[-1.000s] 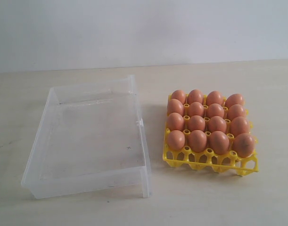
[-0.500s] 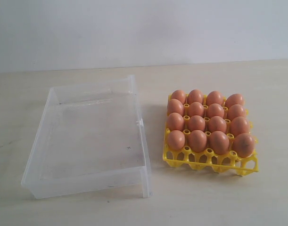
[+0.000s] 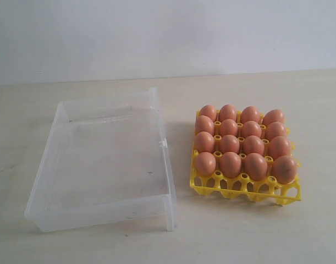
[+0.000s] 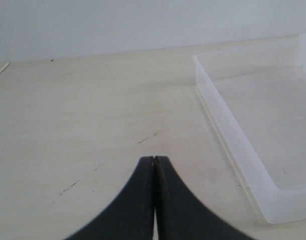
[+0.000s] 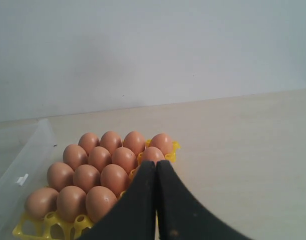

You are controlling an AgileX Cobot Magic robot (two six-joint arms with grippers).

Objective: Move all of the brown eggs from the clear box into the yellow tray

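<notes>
Sixteen smooth orange-brown eggs (image 3: 229,144) fill the bright yellow plastic lattice tray (image 3: 246,191) on the pale counter (image 3: 255,231), just beside the large transparent plastic box (image 3: 102,165). The left fingers (image 4: 140,195) and right fingers (image 5: 142,200) are pressed closed, gripping nothing.

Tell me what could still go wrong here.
1. The right fingers, shut and empty, point toward the full tray. A careless move forward might knock the eggs.
2. The corner egg sits at the tray's outer edge and might tip out if the tray is bumped.
</notes>
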